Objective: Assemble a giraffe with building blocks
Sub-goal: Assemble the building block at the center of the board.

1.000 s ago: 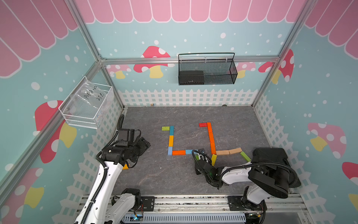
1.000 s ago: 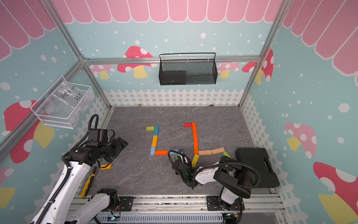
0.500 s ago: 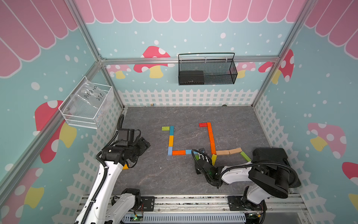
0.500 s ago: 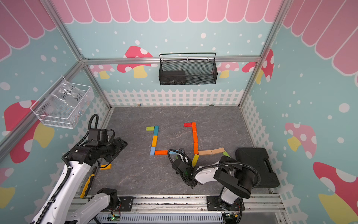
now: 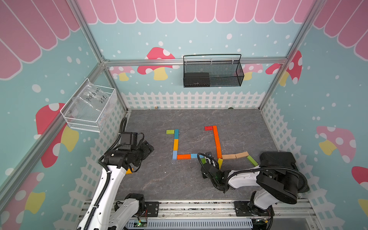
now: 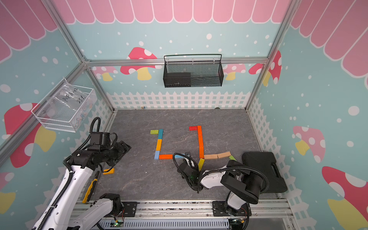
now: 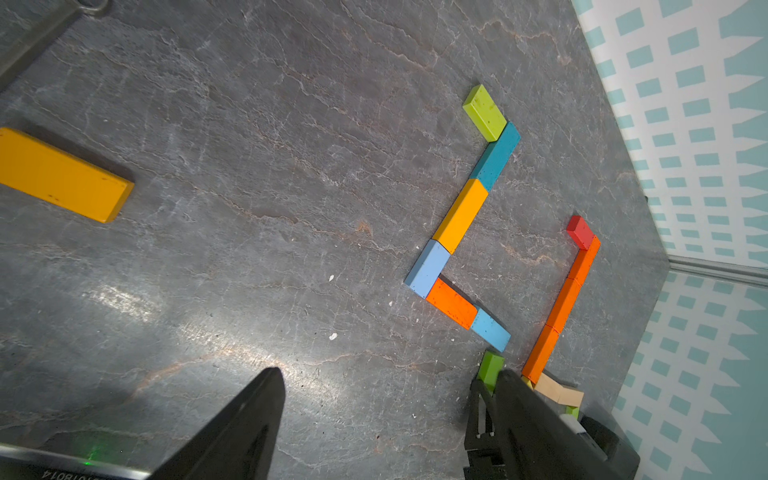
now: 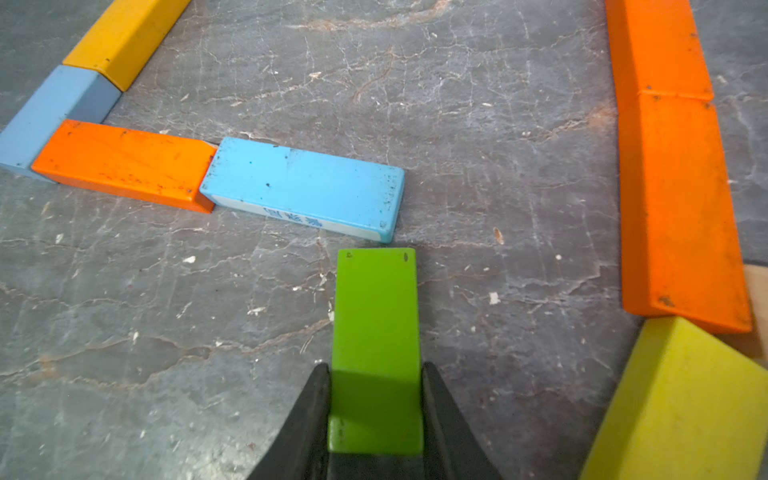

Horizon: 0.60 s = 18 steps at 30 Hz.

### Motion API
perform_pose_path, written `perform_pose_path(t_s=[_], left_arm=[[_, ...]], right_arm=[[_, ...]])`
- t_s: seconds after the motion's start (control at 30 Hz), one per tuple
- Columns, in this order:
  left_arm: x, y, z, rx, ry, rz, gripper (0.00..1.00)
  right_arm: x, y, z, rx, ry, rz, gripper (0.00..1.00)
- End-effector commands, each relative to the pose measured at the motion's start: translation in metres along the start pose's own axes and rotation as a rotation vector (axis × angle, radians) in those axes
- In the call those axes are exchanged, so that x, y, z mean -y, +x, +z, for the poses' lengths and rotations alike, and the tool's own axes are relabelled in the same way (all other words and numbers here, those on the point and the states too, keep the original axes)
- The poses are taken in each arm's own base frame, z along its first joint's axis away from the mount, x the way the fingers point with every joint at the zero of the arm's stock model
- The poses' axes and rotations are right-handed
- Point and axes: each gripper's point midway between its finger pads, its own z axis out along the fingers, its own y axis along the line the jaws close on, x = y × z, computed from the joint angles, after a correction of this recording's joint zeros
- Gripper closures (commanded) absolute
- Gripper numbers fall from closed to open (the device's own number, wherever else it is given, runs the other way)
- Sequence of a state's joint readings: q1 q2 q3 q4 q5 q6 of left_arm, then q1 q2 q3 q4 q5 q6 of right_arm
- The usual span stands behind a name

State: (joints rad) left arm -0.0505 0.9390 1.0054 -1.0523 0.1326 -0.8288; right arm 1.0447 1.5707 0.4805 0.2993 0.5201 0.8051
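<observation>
Grey stone-look tabletop (image 5: 159, 179), giraffe outline part-laid; right gripper (image 8: 376, 374) pinches the green block (image 8: 376, 316) by one end.
Risk: the green block's free end sits just short of the light blue block (image 8: 303, 187); any forward push would likely shunt it and skew that row. Left gripper (image 5: 147, 148) wide, empty, well apart.

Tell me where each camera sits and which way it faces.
Top views: high at the robot's end, looking down on the table and building blocks; left arm and right arm show.
Left wrist: on the left arm, looking across the table; its open left tool shows.
Right wrist: on the right arm, close over the green block gripped by the right tool.
Shared: both wrist views show the green block and light blue block.
</observation>
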Motion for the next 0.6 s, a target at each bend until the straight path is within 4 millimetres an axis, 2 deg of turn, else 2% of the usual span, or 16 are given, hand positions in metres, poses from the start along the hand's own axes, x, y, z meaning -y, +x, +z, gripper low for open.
perform_pose_path(t_s=[0.0, 0.3, 0.57], left_arm=[[-0.0018, -0.0010, 0.0006, 0.007, 0.004, 0.008, 0.17], [-0.0039, -0.0010, -0.0011, 0.011, 0.003, 0.007, 0.17], [-0.0053, -0.0013, -0.0019, 0.013, 0.000, 0.005, 0.17]], right_arm=[[0.0130, 0.0245, 0.0055, -0.099, 0.045, -0.026, 0.68], [0.0097, 0.0244, 0.0077, -0.105, 0.038, -0.030, 0.63], [0.0061, 0.0198, 0.0034, -0.098, 0.012, -0.042, 0.40]])
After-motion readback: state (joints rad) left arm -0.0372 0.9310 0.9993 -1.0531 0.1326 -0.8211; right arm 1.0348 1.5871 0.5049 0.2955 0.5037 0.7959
